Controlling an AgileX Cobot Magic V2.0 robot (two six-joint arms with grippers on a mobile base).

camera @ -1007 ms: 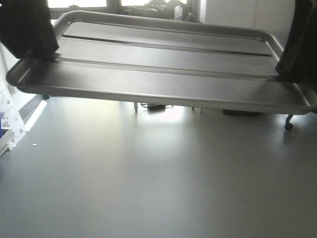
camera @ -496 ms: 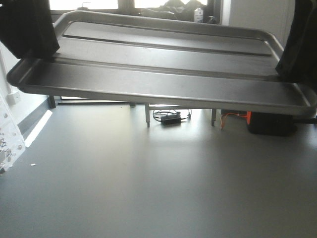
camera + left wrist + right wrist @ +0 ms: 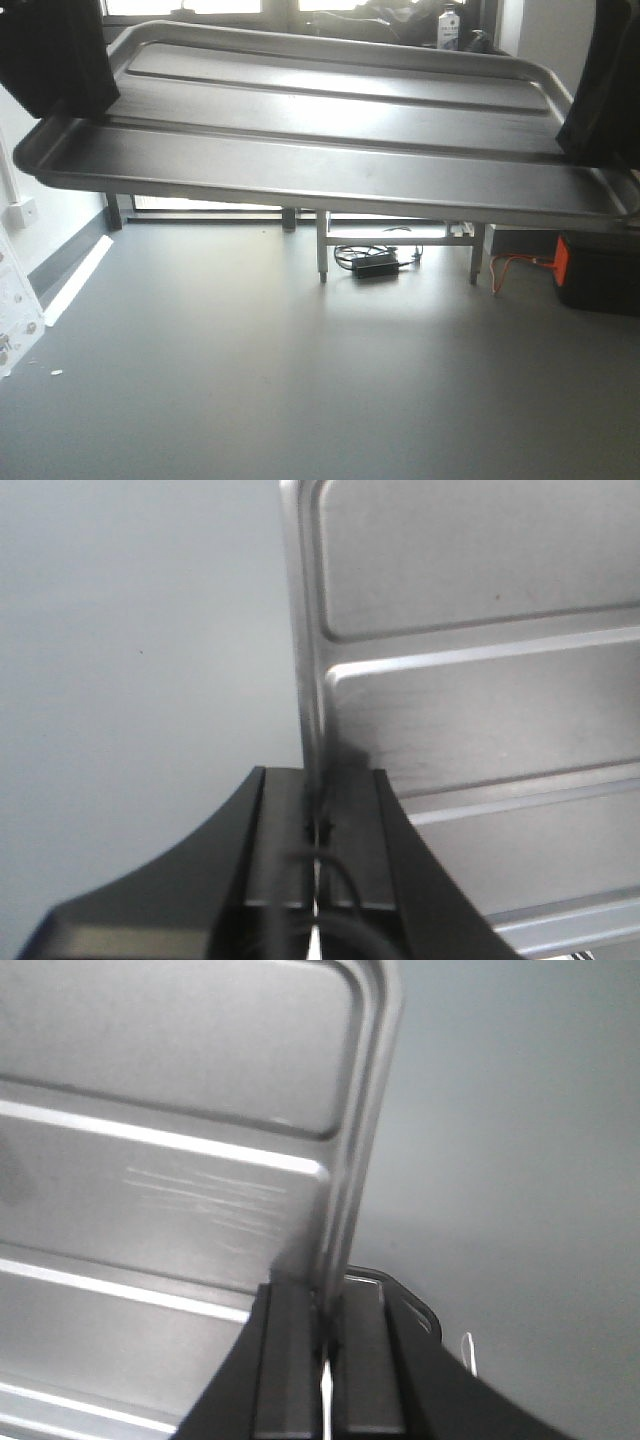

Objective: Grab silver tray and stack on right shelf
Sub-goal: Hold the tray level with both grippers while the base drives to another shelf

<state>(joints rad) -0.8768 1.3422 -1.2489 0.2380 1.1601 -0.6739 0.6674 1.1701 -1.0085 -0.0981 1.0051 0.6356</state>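
The left gripper has its fingers closed on the left rim of the silver tray, carried level above the floor. The right gripper clamps the opposite rim. Grabbing looks done; the right shelf is not in view, so stacking remains.

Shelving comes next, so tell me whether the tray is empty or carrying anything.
Empty. The tray shows only bare ribbed steel in the front view; both wrist views show nothing on its ends.
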